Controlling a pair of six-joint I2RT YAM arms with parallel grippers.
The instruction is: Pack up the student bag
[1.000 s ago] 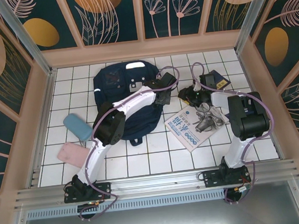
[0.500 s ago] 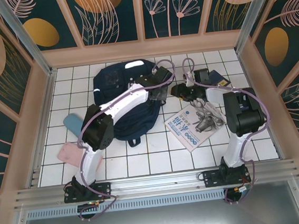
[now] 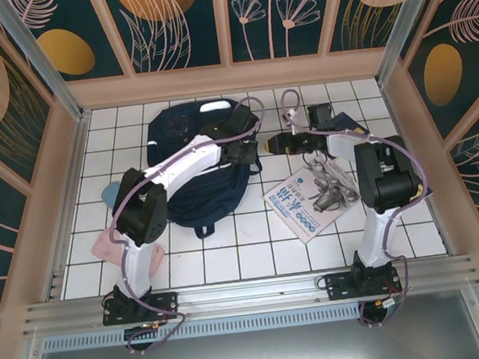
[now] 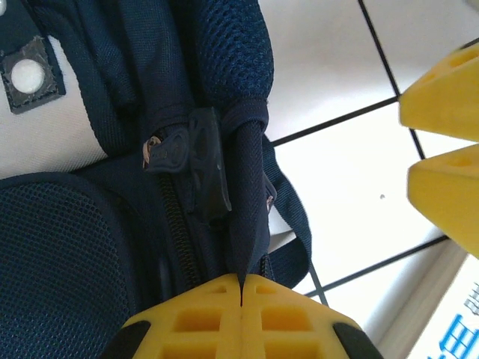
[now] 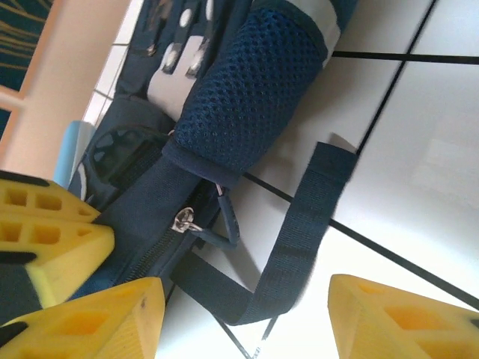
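The student bag, navy with a white stripe, lies at the back middle of the tiled table. My left gripper is at the bag's right edge. In the left wrist view it is shut on a fold of the bag's fabric beside a zipper. My right gripper stands just to the right of it, open. Its yellow fingers straddle a loose black strap lying on the tiles, near a zipper pull. Nothing is held between them.
A white booklet with a grey picture on its cover lies right of the bag. A small dark-blue book sits at the back right. A light-blue case and a pink case lie at the left.
The left arm has swung left and back, dragging the bag's edge with it. The right gripper has followed to the left and opened wider.
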